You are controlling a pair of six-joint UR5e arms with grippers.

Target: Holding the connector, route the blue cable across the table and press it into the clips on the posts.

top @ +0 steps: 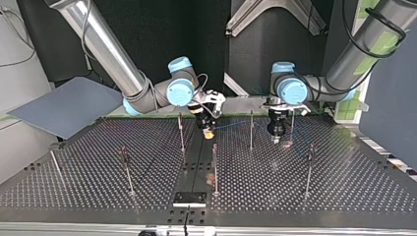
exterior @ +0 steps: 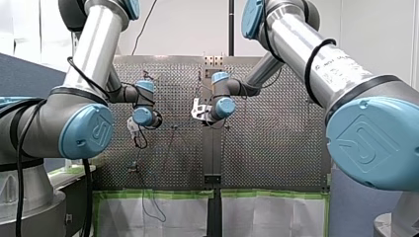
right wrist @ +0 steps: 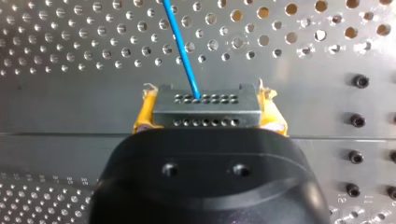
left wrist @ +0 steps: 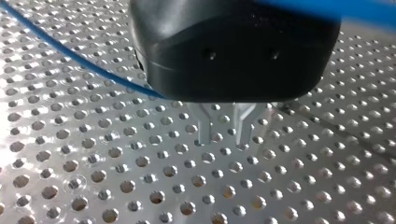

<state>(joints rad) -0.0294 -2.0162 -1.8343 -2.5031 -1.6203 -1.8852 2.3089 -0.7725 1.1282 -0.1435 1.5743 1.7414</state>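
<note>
In the right wrist view my right gripper (right wrist: 207, 105) has its yellow pads (right wrist: 144, 114) shut on a grey connector (right wrist: 205, 116) with rows of small holes. The blue cable (right wrist: 180, 42) leaves the connector's face and runs out over the perforated table. In the top view my right gripper (top: 208, 129) hangs low near the table's middle, and the thin blue cable (top: 233, 124) stretches from it toward my left gripper (top: 276, 138). In the left wrist view my left gripper (left wrist: 224, 140) stands open just above the plate, its metal fingers (left wrist: 205, 128) holding nothing. The cable (left wrist: 70, 53) passes beside it.
Several thin posts stand on the perforated table (top: 344, 182): one (top: 181, 130) beside my right gripper, one (top: 251, 129) between the grippers, one (top: 215, 167) nearer the camera, others (top: 127, 169) (top: 309, 169) further out. A black plate (top: 189, 198) lies at the near edge.
</note>
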